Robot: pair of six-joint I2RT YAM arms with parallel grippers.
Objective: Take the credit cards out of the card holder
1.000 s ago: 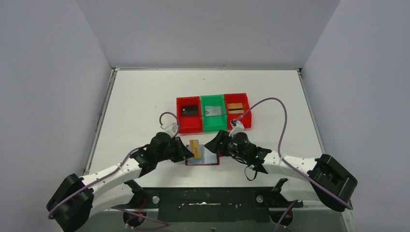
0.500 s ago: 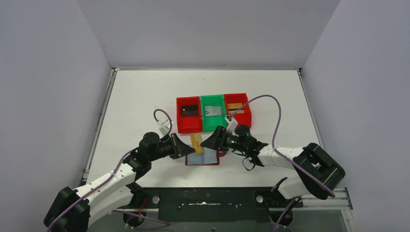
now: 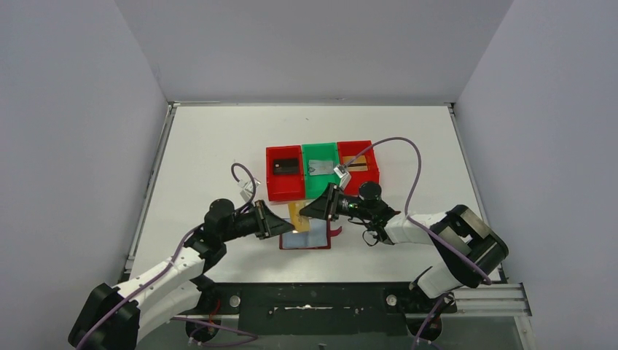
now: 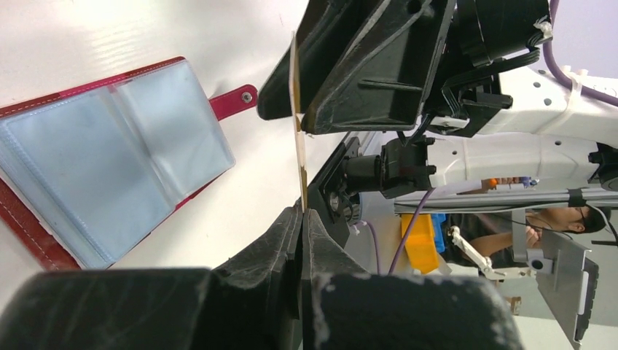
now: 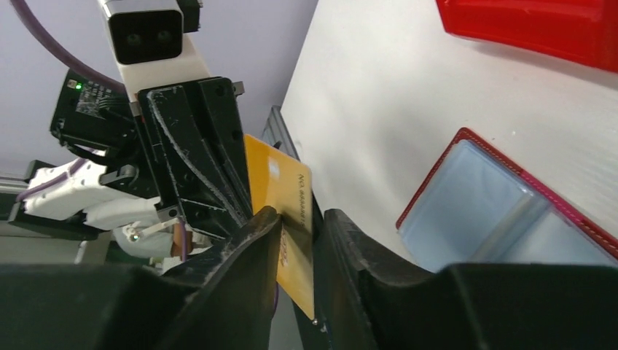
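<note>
Right wrist view is showing a hand-to-hand transfer. The gold card (image 5: 280,175) is standing on edge in the air between the two arms, clear of the card holder (image 5: 495,211). The card holder is lying open on the worktop (image 5: 437,95) at 6 o'clock of the row of bins (image 3: 321,170), with its sleeves facing up and its snap tab pointing to 3 o'clock. The left hand (image 4: 301,213) is pinching one edge of the card with its jaws fully closed. The right hand (image 5: 300,216) is standing partly open with one finger on each face of the card. A sliver of gap is showing beside one of its fingers (image 5: 350,248), so a firm clamp is not confirmed. To do this step well, the right hand should be closing squarely on the flat faces, well onto the card rather than at a corner. The left hand should be letting go only once that clamp is seated. Letting go early is risking a drop, and pulling while both hands are clamping is risking a bent card. No further cards are showing in the sleeves.
</note>
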